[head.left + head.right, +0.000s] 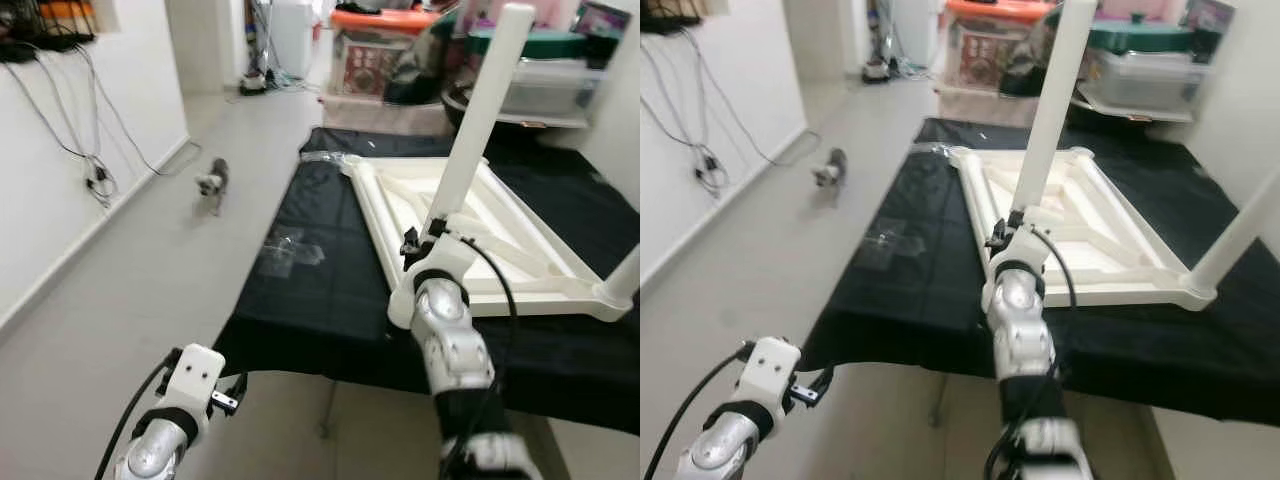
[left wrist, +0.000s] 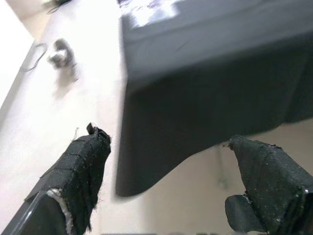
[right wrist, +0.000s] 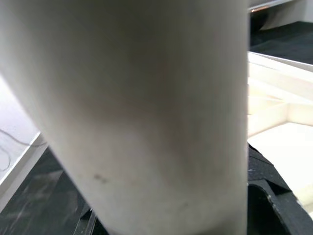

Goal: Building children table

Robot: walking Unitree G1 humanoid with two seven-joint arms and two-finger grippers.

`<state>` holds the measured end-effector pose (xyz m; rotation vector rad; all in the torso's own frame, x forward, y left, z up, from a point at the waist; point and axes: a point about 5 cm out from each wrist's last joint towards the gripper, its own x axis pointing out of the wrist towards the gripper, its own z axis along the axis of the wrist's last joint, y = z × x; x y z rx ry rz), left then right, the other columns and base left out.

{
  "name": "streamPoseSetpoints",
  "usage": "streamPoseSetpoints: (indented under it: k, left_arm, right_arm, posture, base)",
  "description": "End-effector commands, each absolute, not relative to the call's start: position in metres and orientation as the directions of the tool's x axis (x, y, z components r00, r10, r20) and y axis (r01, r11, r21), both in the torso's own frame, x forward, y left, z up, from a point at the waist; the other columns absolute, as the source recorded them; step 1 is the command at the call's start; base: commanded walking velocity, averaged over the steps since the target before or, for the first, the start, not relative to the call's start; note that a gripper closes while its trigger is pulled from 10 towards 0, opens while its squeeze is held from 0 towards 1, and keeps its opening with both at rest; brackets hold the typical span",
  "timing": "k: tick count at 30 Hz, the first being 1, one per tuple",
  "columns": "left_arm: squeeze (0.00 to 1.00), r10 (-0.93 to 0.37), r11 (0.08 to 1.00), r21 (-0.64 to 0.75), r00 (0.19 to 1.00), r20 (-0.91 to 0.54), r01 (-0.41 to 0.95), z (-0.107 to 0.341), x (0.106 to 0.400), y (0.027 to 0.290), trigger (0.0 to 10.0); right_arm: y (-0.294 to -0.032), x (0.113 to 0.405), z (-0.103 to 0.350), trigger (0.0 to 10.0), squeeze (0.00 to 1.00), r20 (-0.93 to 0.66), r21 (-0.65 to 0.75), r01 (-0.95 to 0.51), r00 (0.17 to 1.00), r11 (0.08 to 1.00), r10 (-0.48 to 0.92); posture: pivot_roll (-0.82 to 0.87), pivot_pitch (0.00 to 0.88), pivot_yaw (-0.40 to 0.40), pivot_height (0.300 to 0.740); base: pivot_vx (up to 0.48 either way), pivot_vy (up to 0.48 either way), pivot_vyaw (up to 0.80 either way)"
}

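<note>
We clench our right gripper on a white plastic table leg standing tilted at the near corner of the upturned white plastic tabletop just beyond it; another leg is already fitted; we judge assembly partway, corners remaining; our left gripper hangs released.

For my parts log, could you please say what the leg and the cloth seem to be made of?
Leg, held by the right pincer: probably moulded plastic, being smooth, matte white and seamless. Cloth: thin black fabric, judging by its limp, draping edge.
</note>
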<state>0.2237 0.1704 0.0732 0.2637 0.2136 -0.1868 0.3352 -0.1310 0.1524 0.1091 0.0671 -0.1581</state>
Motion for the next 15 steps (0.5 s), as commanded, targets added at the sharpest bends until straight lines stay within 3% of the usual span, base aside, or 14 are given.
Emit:
streamPoseSetpoints:
  k: [1, 3, 4, 10, 11, 12, 13, 14, 15]
  left_arm:
    - [0.00, -0.175, 0.942, 0.242, 0.956, -0.234, 0.232, 0.073, 0.225, 0.166, 10.0]
    - [0.00, -0.179, 0.942, 0.241, 0.955, -0.235, 0.236, 0.073, 0.226, 0.165, 10.0]
    - [0.00, -0.183, 0.941, 0.239, 0.955, -0.234, 0.239, 0.073, 0.227, 0.163, 10.0]
    - [0.00, -0.182, 0.942, 0.239, 0.957, -0.227, 0.236, 0.074, 0.230, 0.163, 10.0]
    - [0.00, -0.181, 0.942, 0.240, 0.957, -0.226, 0.235, 0.074, 0.230, 0.163, 10.0]
    - [0.00, -0.180, 0.942, 0.241, 0.957, -0.226, 0.234, 0.074, 0.229, 0.164, 10.0]
    - [0.00, -0.180, 0.942, 0.241, 0.957, -0.226, 0.234, 0.074, 0.229, 0.164, 10.0]
    - [0.00, -0.179, 0.942, 0.242, 0.957, -0.227, 0.233, 0.073, 0.229, 0.164, 10.0]
    - [0.00, -0.179, 0.942, 0.242, 0.957, -0.227, 0.233, 0.073, 0.229, 0.164, 10.0]
  right_arm:
    - [-0.112, 0.329, 0.139, 10.0, 0.00, -0.148, 0.143, 0.036, 0.989, 0.989, -0.015]
    - [-0.102, 0.329, 0.148, 10.0, 0.00, -0.086, 0.155, -0.042, 0.995, 0.987, 0.056]
    - [-0.092, 0.332, 0.170, 10.0, 1.00, 0.041, 0.180, -0.136, 0.991, 0.974, 0.131]
    - [-0.084, 0.345, 0.210, 10.0, 1.00, 0.202, 0.164, -0.384, 0.915, 0.909, 0.350]
    - [-0.083, 0.346, 0.226, 10.0, 0.00, 0.247, 0.111, -0.591, 0.795, 0.799, 0.554]
    - [-0.083, 0.344, 0.231, 10.0, 0.00, 0.257, 0.088, -0.657, 0.741, 0.749, 0.620]
    - [-0.083, 0.344, 0.231, 10.0, 0.00, 0.257, 0.088, -0.657, 0.741, 0.749, 0.620]
    - [-0.083, 0.341, 0.234, 10.0, 0.00, 0.254, 0.041, -0.736, 0.662, 0.676, 0.705]
    - [-0.083, 0.341, 0.234, 10.0, 0.00, 0.254, 0.041, -0.736, 0.662, 0.676, 0.705]
  posture:
    - [0.11, 0.000, -0.046, 0.740]
    - [0.11, 0.000, -0.046, 0.740]
    - [0.11, 0.000, -0.046, 0.740]
    - [0.11, 0.000, -0.050, 0.740]
    - [0.12, 0.000, -0.057, 0.740]
    - [0.12, 0.000, -0.057, 0.740]
    - [0.12, 0.000, -0.057, 0.740]
    - [0.12, 0.000, -0.059, 0.740]
    - [0.12, 0.000, -0.059, 0.740]
  base:
    - [0.000, 0.000, 0.00]
    - [0.000, 0.000, 0.00]
    - [0.000, 0.000, 0.00]
    - [0.000, 0.000, 0.00]
    - [0.000, 0.000, 0.00]
    - [0.000, 0.000, 0.00]
    - [0.000, 0.000, 0.00]
    - [0.000, 0.000, 0.00]
    - [0.000, 0.000, 0.00]
